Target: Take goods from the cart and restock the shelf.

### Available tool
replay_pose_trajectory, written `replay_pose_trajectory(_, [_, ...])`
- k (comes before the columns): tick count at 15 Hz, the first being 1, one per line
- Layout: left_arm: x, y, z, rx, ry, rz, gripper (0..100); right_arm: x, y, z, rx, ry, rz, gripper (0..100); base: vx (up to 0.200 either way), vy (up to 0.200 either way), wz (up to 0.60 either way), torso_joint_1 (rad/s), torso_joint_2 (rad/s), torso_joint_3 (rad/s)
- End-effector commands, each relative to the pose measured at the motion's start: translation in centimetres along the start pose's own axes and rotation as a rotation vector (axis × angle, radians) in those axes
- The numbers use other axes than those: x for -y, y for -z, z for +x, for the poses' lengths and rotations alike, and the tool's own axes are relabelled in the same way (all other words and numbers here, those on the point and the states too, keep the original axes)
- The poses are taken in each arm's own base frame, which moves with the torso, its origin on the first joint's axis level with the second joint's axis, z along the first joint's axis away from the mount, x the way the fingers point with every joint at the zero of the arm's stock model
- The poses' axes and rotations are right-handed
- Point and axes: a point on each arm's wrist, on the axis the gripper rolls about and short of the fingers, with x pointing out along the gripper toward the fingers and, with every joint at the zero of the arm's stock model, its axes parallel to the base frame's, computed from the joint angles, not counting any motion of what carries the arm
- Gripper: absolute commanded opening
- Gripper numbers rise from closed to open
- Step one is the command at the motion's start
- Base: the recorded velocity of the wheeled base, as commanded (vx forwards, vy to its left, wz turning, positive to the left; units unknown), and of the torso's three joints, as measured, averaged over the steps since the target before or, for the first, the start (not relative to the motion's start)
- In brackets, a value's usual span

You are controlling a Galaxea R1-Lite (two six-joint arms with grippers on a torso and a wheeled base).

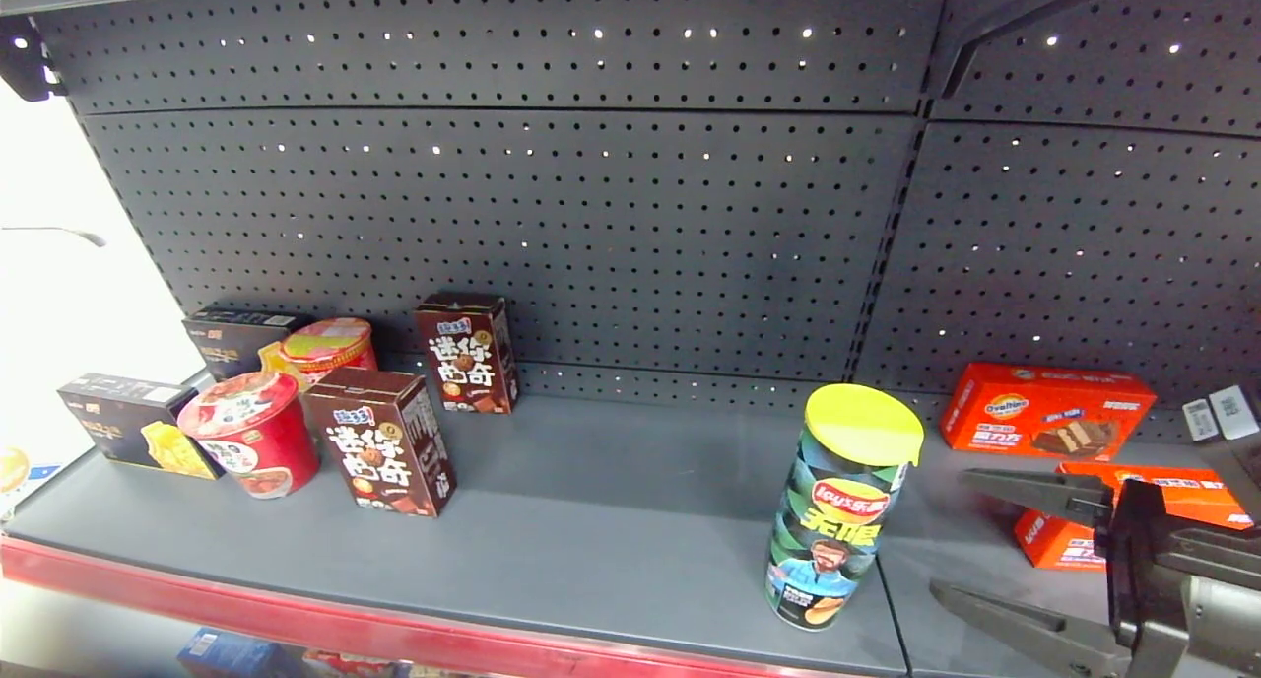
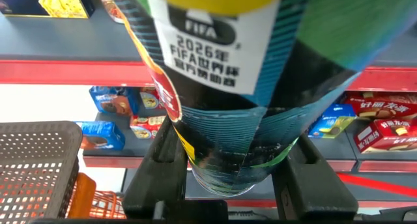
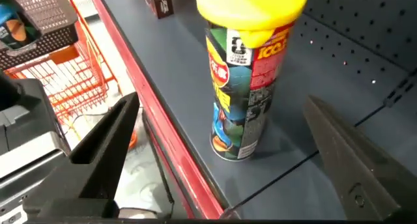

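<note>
Head view: right gripper (image 1: 950, 532) released beside the can (image 1: 847, 506) on the shelf (image 1: 611, 520); left wrist view: left gripper (image 2: 238, 175) grasps a second can (image 2: 241, 87), likely next.

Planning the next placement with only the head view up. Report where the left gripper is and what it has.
Observer: The left gripper is shut on another chip can, gripped near its base.
Operator: Give me the cart's position.
Observer: The orange cart stands on the floor just in front of the shelf's red edge, with a dark basket on top.
Operator: Tell me what is stocked lower down.
Observer: Red boxes and blue snack packs sit on the levels below that edge.
</note>
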Motion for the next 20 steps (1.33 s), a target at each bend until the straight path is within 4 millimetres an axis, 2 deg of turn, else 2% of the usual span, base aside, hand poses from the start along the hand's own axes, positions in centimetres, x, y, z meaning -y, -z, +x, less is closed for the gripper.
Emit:
replay_pose_trajectory(1, [0.0, 0.0, -0.1, 0.006, 0.001, 0.0, 0, 0.7, 0.5, 1.4, -0.05, -0.005, 0.026, 100, 0.0, 0.0, 0.0, 0.0, 0.0, 0.0])
replay_pose_trajectory(6, [0.0, 0.2, 0.0, 0.0, 0.002, -0.003, 0, 2.1, 1.2, 3.2, -0.109, 0.015, 0.062, 100, 0.0, 0.0, 0.0, 0.0, 0.0, 0.0])
replay_pose_trajectory(20, [-0.1, 1.4, -0.1, 0.011, 0.003, -0.007, 0, 4.2, 3.3, 4.2, -0.206, 0.07, 0.094, 100, 0.0, 0.0, 0.0, 0.0, 0.0, 0.0])
